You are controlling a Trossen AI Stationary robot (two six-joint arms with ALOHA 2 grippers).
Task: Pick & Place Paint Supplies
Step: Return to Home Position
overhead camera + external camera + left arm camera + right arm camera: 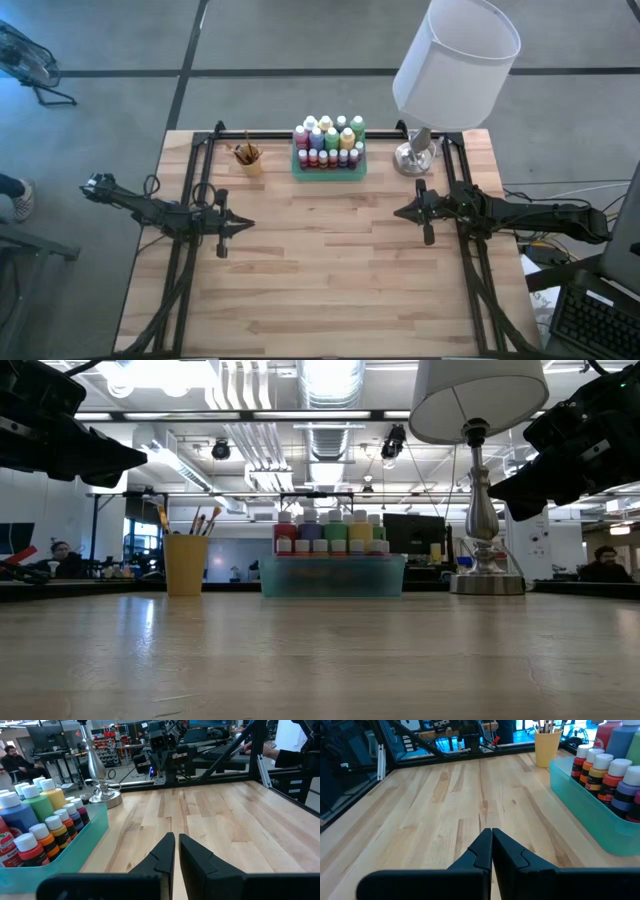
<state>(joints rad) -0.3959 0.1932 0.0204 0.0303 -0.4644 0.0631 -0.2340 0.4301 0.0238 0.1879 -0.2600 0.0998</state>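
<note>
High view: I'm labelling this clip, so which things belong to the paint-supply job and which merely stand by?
Job: paint bottles in green tray; paintbrushes in orange cup; left gripper, right gripper, hovering at the sides.
Standing by: lamp.

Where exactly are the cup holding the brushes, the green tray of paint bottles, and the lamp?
orange cup [186,565]: low view, middle of its front wall.
green tray [332,584]: low view, lower part of its front wall.
lamp [455,58]: high view, side of its white shade.
</note>
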